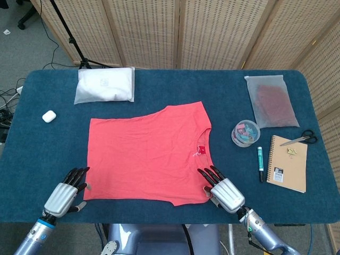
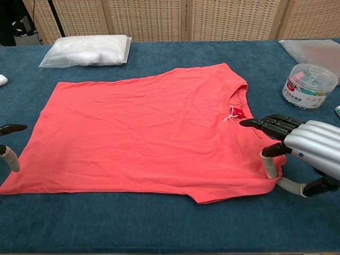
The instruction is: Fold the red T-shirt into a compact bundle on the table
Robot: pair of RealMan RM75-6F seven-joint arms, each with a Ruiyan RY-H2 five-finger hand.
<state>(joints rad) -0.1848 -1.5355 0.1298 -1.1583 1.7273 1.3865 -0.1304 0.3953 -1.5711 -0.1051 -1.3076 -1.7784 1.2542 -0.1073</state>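
A red T-shirt (image 1: 149, 154) lies flat on a blue tabletop (image 1: 159, 85). The left robot hand (image 1: 66, 192) rests at the shirt's near left corner, fingers extended; the right robot hand (image 1: 222, 188) sits at its near right corner. Around them: a white pillow pack (image 1: 104, 85), earbud case (image 1: 49, 116), clip tub (image 1: 245, 133), marker (image 1: 260, 163), notebook (image 1: 287, 163), scissors (image 1: 299, 140).

white pouch (image 1: 104, 85) | earbud case (image 1: 49, 116) | clip tub (image 1: 245, 133) | marker (image 1: 260, 163) | notebook (image 1: 287, 163) | scissors (image 1: 299, 139)

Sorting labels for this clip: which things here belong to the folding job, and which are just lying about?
Job: red T-shirt, left hand, right hand.

Lying about: white pillow pack, earbud case, clip tub, marker, notebook, scissors, frosted pouch.
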